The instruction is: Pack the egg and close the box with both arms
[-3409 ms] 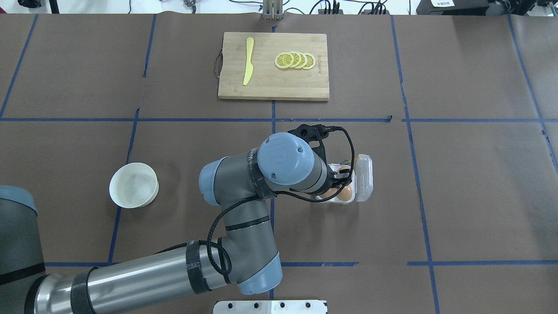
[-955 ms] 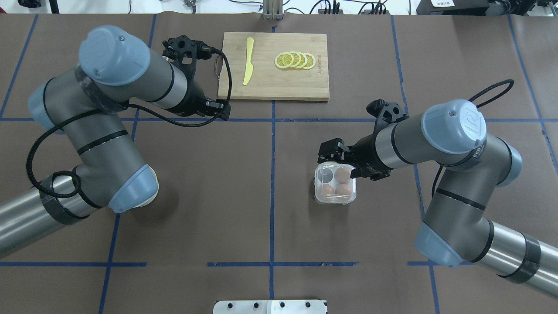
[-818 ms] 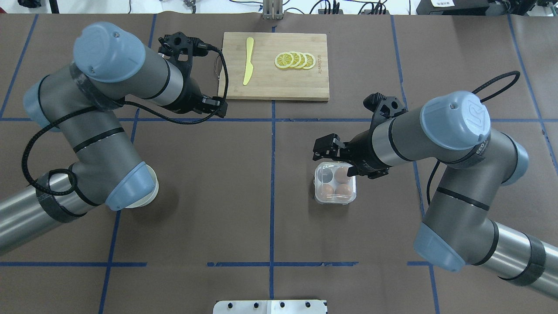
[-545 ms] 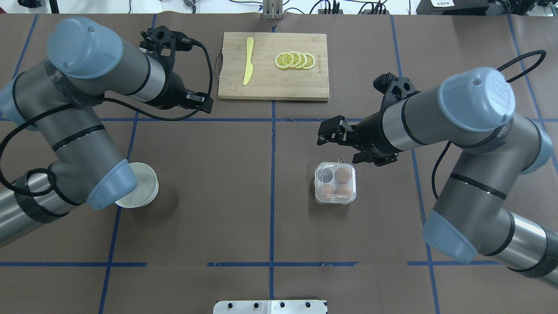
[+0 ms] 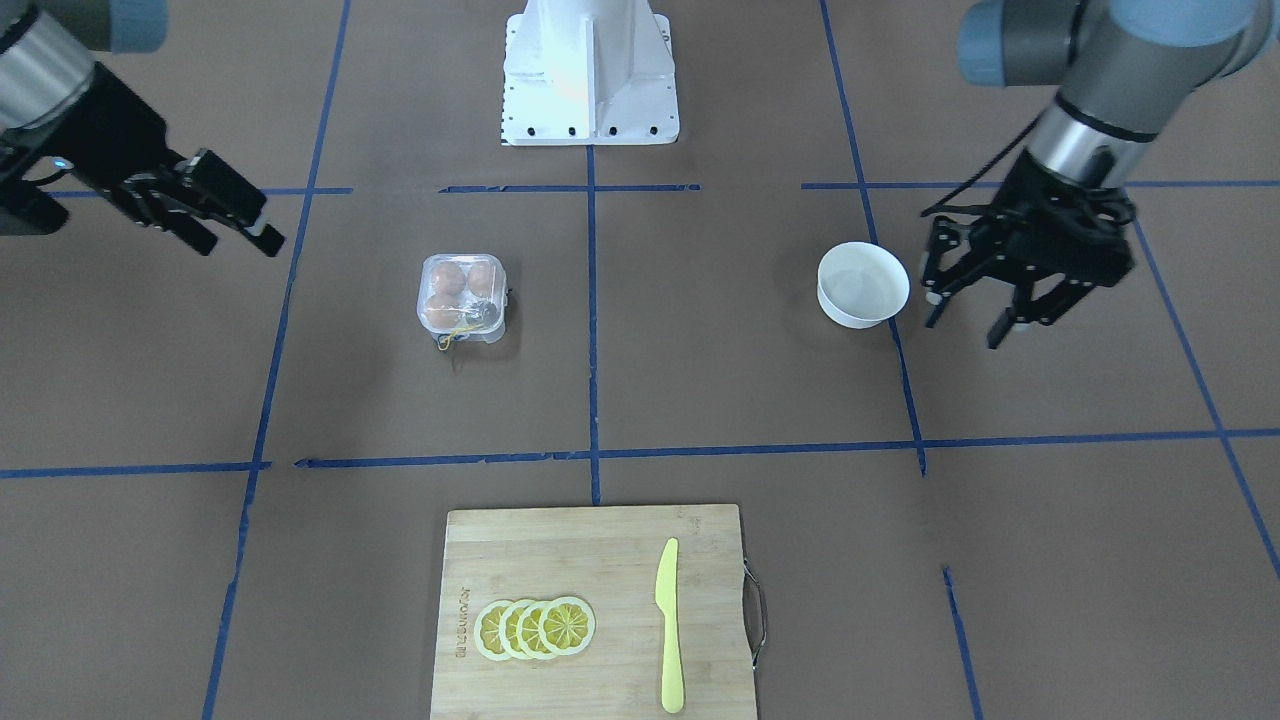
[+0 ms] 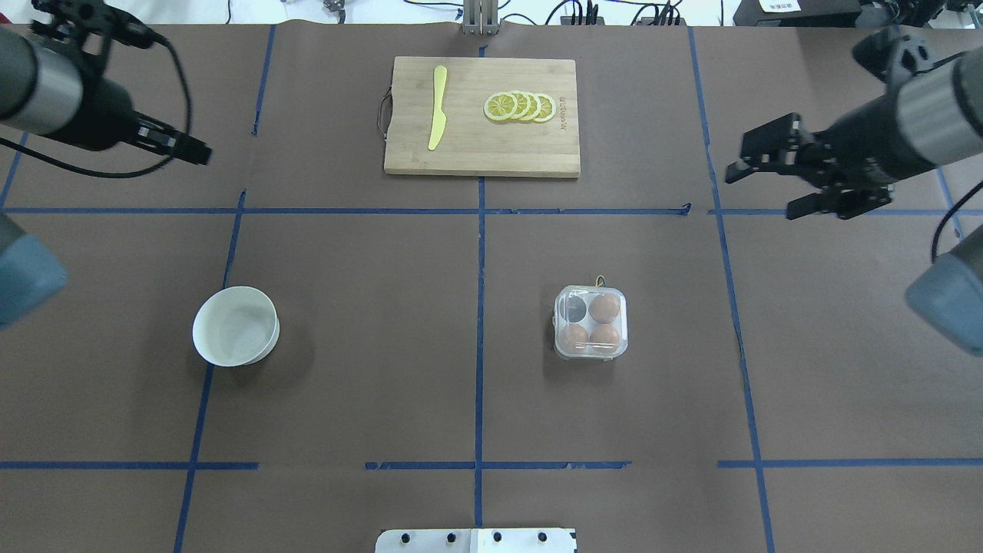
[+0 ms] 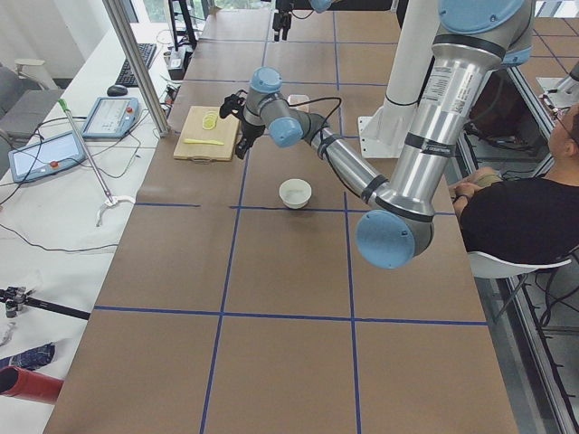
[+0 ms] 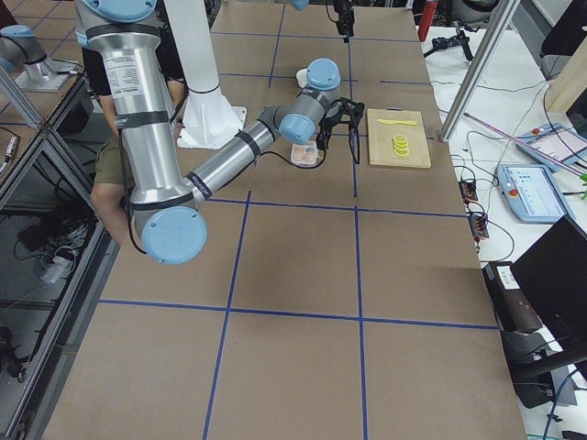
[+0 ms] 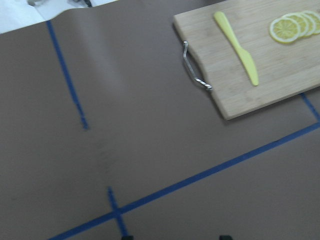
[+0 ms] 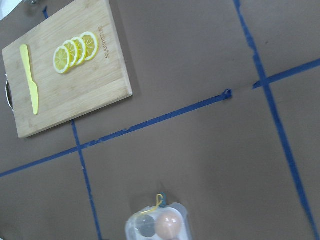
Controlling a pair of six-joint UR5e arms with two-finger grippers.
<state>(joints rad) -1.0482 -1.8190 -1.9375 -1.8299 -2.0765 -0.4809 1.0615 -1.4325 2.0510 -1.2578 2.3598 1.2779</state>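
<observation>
Currently the closed box [image 6: 590, 322] sits on the bench [image 6: 384, 369], well apart from the left claw [image 5: 962, 333] and right claw [image 6: 760, 197], each with fingers spread apart.

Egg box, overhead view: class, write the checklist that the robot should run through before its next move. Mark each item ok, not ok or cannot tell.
1. The box is closed, its top flat over the cells: ok.
2. The box is latched shut: cannot tell.
3. Every cell holds a brown egg: not ok. Three eggs show, but the fourth cell looks dark.
4. The left tool is open and empty: ok.
5. The right tool is open and empty: ok.
6. Both tools are well apart from the box: ok.
</observation>
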